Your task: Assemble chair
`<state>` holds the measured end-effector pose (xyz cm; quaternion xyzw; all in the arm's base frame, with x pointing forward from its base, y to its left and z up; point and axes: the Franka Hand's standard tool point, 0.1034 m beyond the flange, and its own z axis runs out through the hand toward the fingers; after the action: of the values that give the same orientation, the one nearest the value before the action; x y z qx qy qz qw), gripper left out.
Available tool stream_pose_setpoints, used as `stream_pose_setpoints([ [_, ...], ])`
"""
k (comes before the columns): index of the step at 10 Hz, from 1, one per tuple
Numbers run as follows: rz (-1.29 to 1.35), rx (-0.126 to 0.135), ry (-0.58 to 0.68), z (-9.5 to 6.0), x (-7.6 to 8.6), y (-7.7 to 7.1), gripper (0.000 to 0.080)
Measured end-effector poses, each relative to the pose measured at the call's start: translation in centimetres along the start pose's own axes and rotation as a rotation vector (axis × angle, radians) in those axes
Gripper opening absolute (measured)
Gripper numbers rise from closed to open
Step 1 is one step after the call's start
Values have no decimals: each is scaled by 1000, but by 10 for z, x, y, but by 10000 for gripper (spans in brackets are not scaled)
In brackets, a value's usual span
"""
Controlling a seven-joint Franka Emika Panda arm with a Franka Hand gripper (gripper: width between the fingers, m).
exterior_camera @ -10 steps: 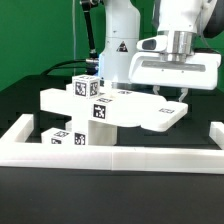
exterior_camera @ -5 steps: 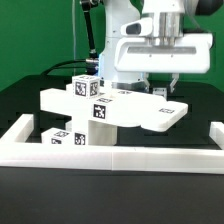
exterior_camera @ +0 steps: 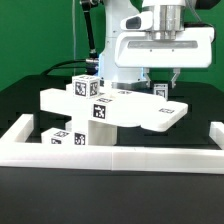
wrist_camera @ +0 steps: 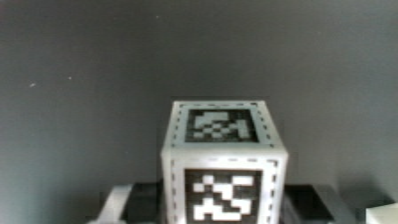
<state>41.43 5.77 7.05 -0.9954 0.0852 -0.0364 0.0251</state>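
A Franka arm's gripper [exterior_camera: 162,82] holds a tagged square leg [wrist_camera: 221,160] between its fingers, raised over the bare table behind the seat plate [exterior_camera: 110,108] mid-bench, behind the border wall [exterior_camera: 110,155] along the front edge. One tagged block already stands on the plate; another part [exterior_camera: 65,137] lies beneath. Most joining appears still ahead.

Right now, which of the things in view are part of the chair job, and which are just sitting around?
Part of the job:
- seat plate
- tagged square leg block standing on it
- tagged part lying under the plate
- gripper behind the plate, holding a tagged block

Just there:
- white border wall
- black table
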Motion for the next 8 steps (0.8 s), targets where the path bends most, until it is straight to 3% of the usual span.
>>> stream_pose_setpoints([
  [1, -86, -9, 6, -4, 7, 8, 288],
  [5, -146, 20, 43, -50, 70, 33, 288],
  [8, -150, 16, 34, -45, 63, 33, 288],
])
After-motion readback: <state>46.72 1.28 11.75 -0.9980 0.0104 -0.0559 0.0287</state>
